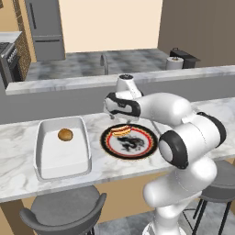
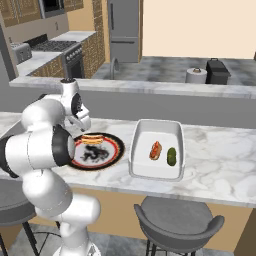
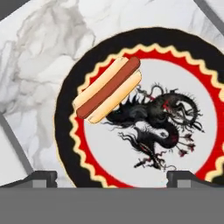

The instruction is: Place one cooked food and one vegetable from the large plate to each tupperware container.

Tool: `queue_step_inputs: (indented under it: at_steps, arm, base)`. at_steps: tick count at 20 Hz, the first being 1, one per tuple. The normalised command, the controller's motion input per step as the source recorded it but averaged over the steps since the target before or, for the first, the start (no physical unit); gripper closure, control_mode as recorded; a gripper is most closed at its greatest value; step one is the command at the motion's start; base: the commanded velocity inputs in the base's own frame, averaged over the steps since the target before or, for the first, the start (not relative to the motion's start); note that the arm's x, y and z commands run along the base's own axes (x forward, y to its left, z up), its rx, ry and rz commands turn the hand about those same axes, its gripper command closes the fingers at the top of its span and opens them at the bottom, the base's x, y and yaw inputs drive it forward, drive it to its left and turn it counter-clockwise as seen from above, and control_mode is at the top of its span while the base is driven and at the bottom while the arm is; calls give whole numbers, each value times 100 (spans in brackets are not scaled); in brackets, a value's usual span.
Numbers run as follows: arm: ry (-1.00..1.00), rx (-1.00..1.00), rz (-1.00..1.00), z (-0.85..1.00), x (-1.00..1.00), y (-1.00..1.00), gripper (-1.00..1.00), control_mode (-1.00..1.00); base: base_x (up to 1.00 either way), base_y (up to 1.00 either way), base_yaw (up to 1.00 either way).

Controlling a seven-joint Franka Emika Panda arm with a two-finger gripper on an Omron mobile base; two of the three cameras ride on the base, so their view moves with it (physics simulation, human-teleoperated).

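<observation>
— Where is the large plate [image 1: 130, 141]?
— On the marble bench [image 1: 18, 147], between the two tupperware containers. One hot dog [image 3: 109, 88] lies near its rim.
— And the pincer [image 3: 111, 177]?
— It hangs over the plate, fingers spread apart, holding nothing.
— The containers?
— The left one [image 1: 63, 148] holds a potato; the right one [image 2: 156, 149] holds a hot dog [image 2: 156, 150] and a green vegetable [image 2: 171, 156].

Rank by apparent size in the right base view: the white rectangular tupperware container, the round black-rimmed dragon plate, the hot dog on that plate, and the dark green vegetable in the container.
1. White tupperware container
2. Dragon plate, partly hidden by the arm
3. Hot dog
4. Green vegetable, close to the hot dog in size, so that order is unsure
</observation>
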Motion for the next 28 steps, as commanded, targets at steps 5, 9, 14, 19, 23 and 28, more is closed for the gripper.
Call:
queue_step_inputs:
  at_steps: [5,9,14,19,23,28]
  arm:
    - [7,6,-40,-42,30,-37,-100,-100]
    - [8,0,-45,-40,25,-18,-100,-100]
    - [0,0,-29,-25,36,-6,-100,-100]
    - [1,3,4,-2,42,-29,-100,-100]
    - [7,6,15,-8,42,-14,-100,-100]
    - [5,1,3,-22,4,3,-100,-100]
  base:
    - [0,0,0]
    - [0,0,0]
    - [0,0,0]
    - [0,0,0]
    - [0,0,0]
    - [0,0,0]
